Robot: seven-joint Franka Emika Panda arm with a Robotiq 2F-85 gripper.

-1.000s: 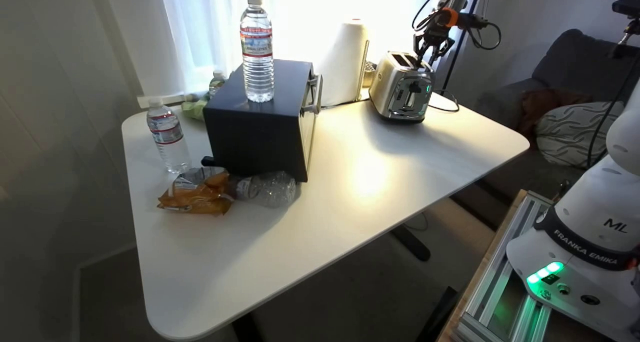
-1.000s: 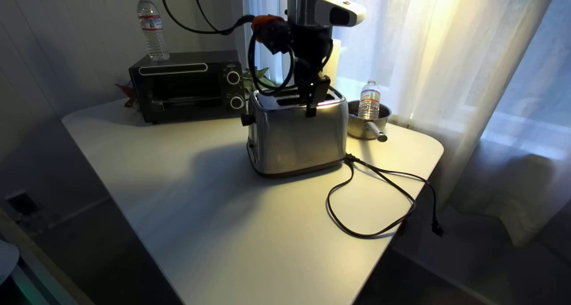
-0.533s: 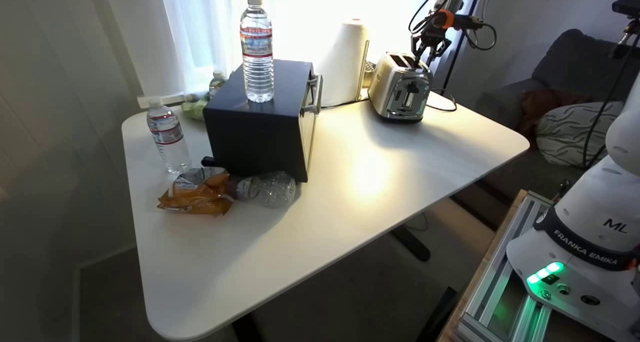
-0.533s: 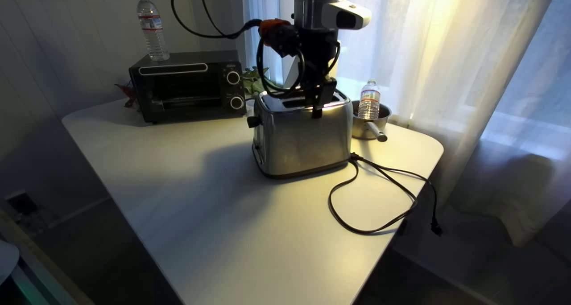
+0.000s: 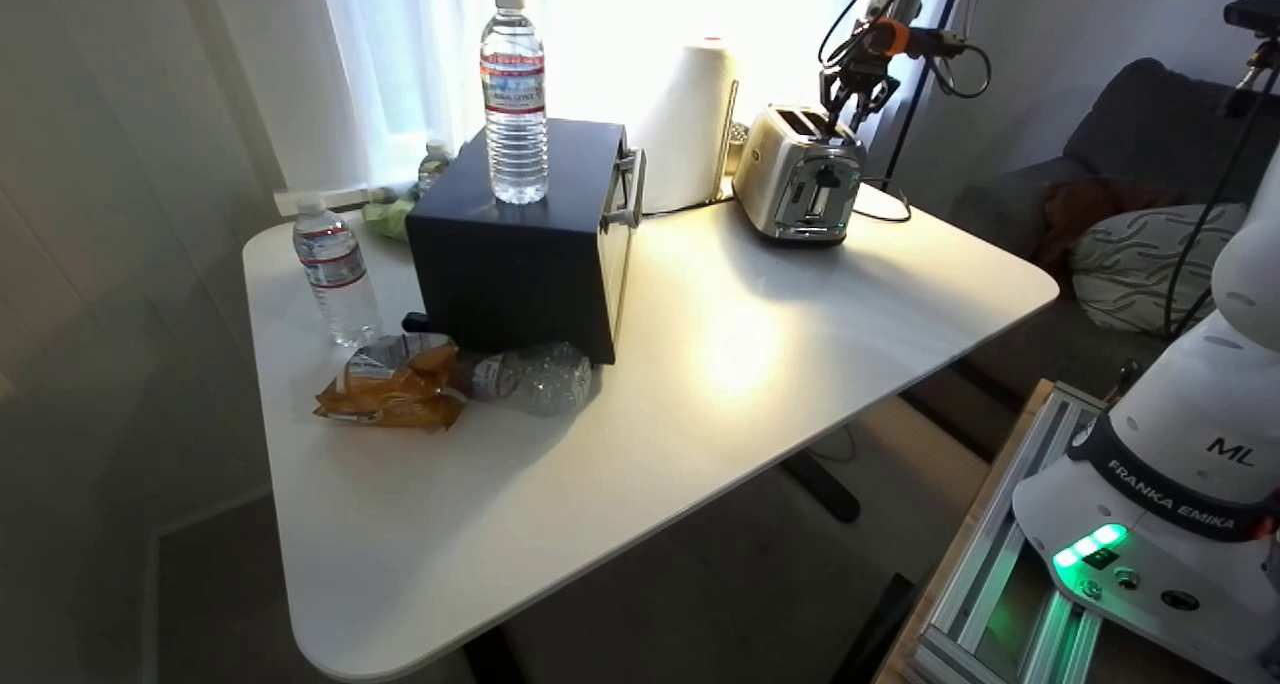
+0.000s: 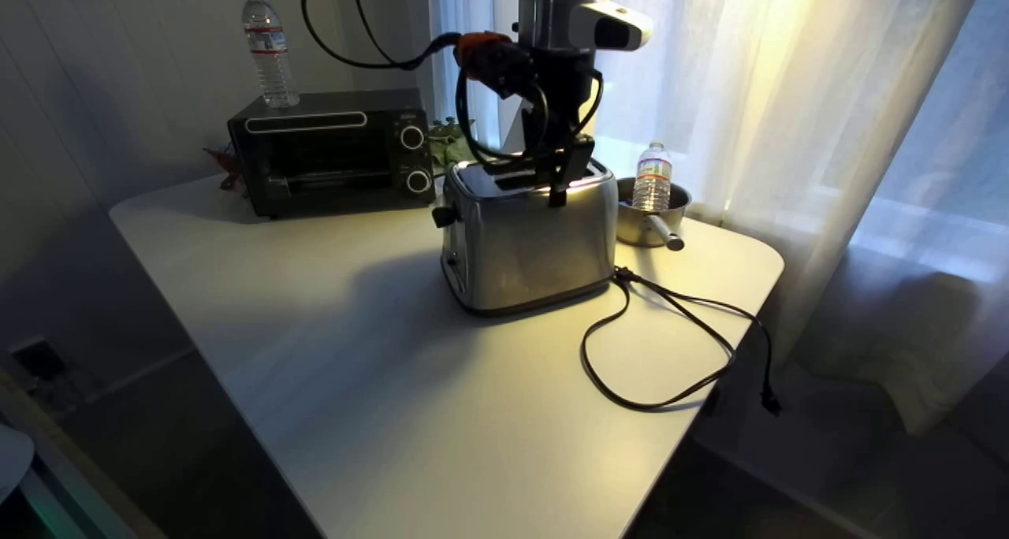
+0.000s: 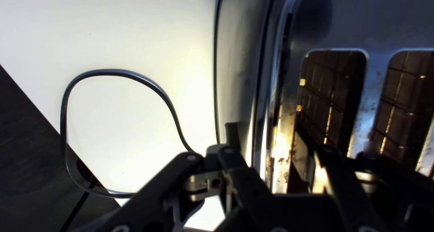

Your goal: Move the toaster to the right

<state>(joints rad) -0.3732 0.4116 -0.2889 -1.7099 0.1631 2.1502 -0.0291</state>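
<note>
The toaster, shiny brushed steel with two dark slots, stands upright on the white table in both exterior views (image 5: 815, 199) (image 6: 544, 247). Its top fills the right of the wrist view (image 7: 315, 25). My gripper (image 5: 845, 124) comes down from above onto one long side wall, also in the wrist view (image 7: 266, 133). One finger (image 6: 557, 198) lies against the outer steel side; the other reaches into the nearer slot, its tip partly hidden. The jaws stand part closed around this wall and appear shut on it.
A black oven (image 5: 510, 274) with a bottle (image 5: 515, 114) on top stands on the table. A paper-towel roll (image 5: 690, 129) and a pan (image 6: 638, 228) holding a bottle are close to the toaster. Its black cord (image 6: 583, 350) loops over the table edge. An orange bag (image 5: 400, 394) lies beside the oven.
The gripper and toaster have shifted together a short way along the table, toward the paper-towel roll and pan, with a slight turn. In the last half second they barely moved.
</note>
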